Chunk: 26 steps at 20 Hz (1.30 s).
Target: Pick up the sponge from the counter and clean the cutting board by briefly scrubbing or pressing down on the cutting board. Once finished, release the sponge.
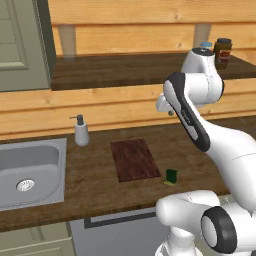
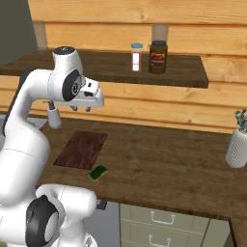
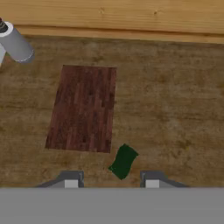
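The sponge [image 1: 171, 177] [image 2: 98, 172] [image 3: 123, 161], a small green block, lies on the counter [image 1: 195, 145] [image 2: 164, 154] just off the near right corner of the cutting board [image 1: 134, 160] [image 2: 82, 148] [image 3: 83, 109]. That board is a flat, dark reddish-brown rectangle with nothing on it. My gripper [image 1: 166, 109] [image 2: 81, 109] [image 3: 111, 180] hangs well above the counter, pointing down, over the spot near the sponge. In the hand view its two fingertips stand apart with nothing between them, and the sponge shows between and just above them.
A grey soap dispenser [image 1: 81, 131] [image 2: 54, 116] [image 3: 15, 43] stands left of the board, by the steel sink [image 1: 30, 170]. On the higher shelf are a brown jar [image 1: 222, 52] [image 2: 157, 57] and a white bottle [image 2: 136, 57]. A white vase [image 2: 239, 144] stands far right.
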Available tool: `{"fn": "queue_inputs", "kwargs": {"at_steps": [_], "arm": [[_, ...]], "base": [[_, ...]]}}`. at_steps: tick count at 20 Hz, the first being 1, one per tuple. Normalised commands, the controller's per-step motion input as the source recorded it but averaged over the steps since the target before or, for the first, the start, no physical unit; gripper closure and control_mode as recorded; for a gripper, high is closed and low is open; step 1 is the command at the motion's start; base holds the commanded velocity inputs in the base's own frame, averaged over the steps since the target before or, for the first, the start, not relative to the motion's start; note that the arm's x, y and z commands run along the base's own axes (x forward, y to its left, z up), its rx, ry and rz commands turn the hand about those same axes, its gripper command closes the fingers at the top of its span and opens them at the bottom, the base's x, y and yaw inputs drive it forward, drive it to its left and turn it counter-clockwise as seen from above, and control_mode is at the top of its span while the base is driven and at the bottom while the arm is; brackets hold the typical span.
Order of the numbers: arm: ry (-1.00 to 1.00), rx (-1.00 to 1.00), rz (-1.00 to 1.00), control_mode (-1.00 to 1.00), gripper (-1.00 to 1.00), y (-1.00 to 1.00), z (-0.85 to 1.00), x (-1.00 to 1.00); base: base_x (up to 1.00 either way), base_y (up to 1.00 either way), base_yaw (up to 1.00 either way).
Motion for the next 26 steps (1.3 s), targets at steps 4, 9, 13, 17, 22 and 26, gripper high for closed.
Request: {"fn": "queue_inputs", "kwargs": {"at_steps": [4,9,13,17,22,26], "arm": [[0.03,0.05,-0.11,-1.00,-1.00,-0.46,-0.46,-0.32],[0.06,0.04,-0.21,-1.00,-1.00,-0.29,-1.00,-0.18],[0.16,0.04,-0.22,-1.00,-1.00,0.00,-1.00,0.03],[0.18,0.13,-0.27,-1.00,-1.00,0.02,-1.00,0.14],[0.01,0.15,-0.25,-1.00,-1.00,0.10,-1.00,0.37],[0.04,-0.09,0.00,-1.00,-1.00,0.29,-0.99,0.58]], "base": [[0.00,0.00,0.00],[0.00,0.00,0.00],[0.00,0.00,0.00],[0.00,0.00,0.00],[0.00,0.00,0.00],[0.00,0.00,0.00]]}}
